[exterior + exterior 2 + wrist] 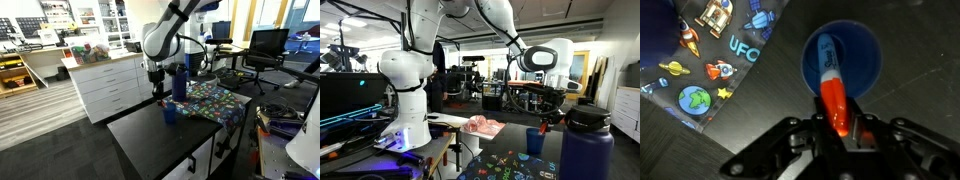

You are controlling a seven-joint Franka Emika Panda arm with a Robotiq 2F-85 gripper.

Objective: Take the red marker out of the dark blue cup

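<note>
The claw (843,132) is clenched on the slim red marker with a printed barrel (832,85). In the wrist view the two fingers press the upper part of the barrel from both sides. The lower end of the marker is inside the short dark blue cylindrical cup (871,48), leaning toward the rim on the side of the claw. So the marker is held but not yet out of the cup.

To do this step well, I think the arm should rise straight up along the axis of the cup. A sideways pull while the tip is below the rim could tip the cup, because it looks light and nothing holds it. Because the marker leans, a slow lift is safer, until the tip is clearly above the rim.

Apart from the marker, the inside of the cup appears bare. Behind the cup in an exterior view stands a taller blue bottle with a dark cap (180,82); it is closed, so its content cannot be seen. The cup (170,113) stands on the dark table (915,110), just beside the edge of a colourful cloth with space pictures (710,60).
</note>
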